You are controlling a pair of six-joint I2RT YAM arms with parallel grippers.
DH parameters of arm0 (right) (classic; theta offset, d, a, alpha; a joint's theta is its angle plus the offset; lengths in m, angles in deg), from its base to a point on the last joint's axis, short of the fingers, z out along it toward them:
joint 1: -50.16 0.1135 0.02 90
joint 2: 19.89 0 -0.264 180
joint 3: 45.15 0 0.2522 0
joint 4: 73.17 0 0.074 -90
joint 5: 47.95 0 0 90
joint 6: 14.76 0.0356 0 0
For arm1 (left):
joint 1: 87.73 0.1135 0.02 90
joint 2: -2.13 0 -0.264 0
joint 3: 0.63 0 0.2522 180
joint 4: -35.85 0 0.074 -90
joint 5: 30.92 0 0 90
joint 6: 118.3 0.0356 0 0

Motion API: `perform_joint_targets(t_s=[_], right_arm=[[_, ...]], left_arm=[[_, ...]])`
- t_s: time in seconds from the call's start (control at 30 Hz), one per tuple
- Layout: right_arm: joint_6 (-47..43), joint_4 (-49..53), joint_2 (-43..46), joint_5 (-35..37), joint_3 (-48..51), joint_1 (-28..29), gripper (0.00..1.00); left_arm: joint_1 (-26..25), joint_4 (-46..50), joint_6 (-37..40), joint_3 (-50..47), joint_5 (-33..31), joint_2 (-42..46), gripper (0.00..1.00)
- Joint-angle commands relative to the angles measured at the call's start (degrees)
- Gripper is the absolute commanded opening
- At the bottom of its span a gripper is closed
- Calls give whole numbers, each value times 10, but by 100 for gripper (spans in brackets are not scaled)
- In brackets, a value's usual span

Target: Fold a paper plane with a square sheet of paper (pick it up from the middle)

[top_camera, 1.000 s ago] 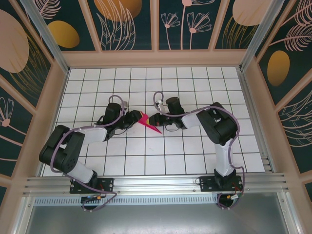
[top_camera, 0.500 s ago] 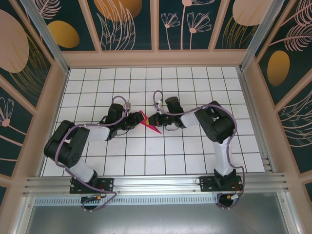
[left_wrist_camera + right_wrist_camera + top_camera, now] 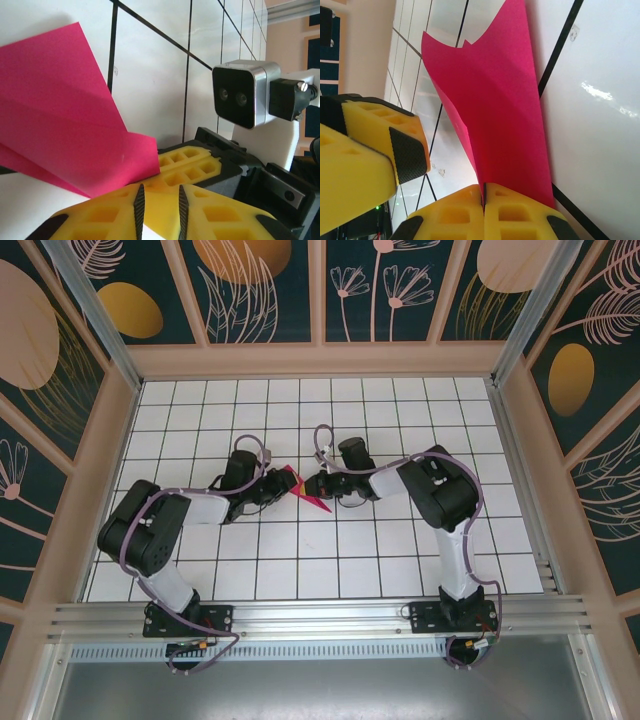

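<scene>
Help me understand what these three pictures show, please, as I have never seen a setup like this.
These are two robot arms bolted at the near edge of a white gridded table. The overhead picture looks down from above and behind them. The other two come from a small camera on each arm's wrist, so each shows that arm's own yellow fingers at the bottom. Between the arms is a folded magenta paper sheet. The right end effector is shut on one end of the sheet. The left end effector sits right beside the sheet with its fingers slightly apart; I cannot tell whether it touches the paper. The left wrist picture also shows the right arm's camera.
</scene>
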Motion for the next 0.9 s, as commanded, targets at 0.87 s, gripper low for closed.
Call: perform_joint_targets(t_s=[0.87], right_arm=[[14,54,-32,-32,-39,-11,0]], left_arm=[[-3,-17,6,16,-33,-61,22]])
